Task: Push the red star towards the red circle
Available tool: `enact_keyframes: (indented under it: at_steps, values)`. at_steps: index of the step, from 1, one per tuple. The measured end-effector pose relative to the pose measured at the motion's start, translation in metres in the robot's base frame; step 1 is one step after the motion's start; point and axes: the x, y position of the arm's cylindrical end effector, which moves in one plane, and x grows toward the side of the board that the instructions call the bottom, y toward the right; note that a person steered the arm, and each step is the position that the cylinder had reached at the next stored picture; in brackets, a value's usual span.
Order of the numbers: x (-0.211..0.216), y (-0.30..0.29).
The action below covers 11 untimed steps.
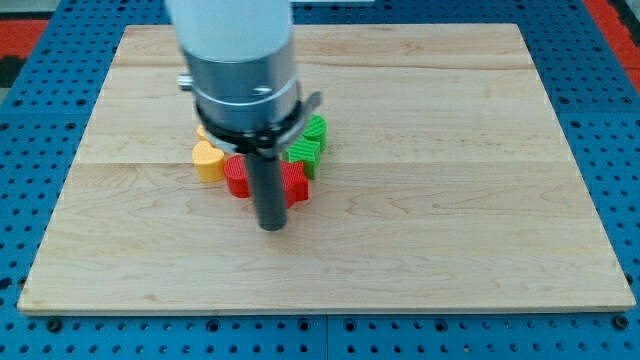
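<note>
My tip (272,226) rests on the counter (450,200), just below red blocks (236,177) huddled with yellow (207,160) and green (312,140) ones. I carry no fingers, only a rod.

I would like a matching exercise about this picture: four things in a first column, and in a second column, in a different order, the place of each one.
Column 1
1. my tip
2. yellow block
3. green block
4. red block

Column 2
A. right end of the cluster, toward the view's top
B. left end of the cluster
C. just below the cluster, toward the view's bottom
D. directly left of the rod, right of the yellow one

Pairs: 1-C, 2-B, 3-A, 4-D
</note>
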Motion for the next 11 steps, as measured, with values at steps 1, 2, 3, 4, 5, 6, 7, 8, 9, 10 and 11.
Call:
enact_keyframes:
  at_steps: [1, 2, 3, 4, 5, 6, 7, 8, 9, 10, 11]
  values:
    - [0.000, 0.038]
    - [0.000, 0.068]
    - [-0.007, 0.071]
    - [-0.016, 0.063]
    - [-0.029, 0.044]
    - [-0.031, 0.039]
    - [-0.032, 0.020]
    - [-0.032, 0.016]
    - [-0.028, 0.055]
    - [-0.028, 0.084]
    - [-0.028, 0.092]
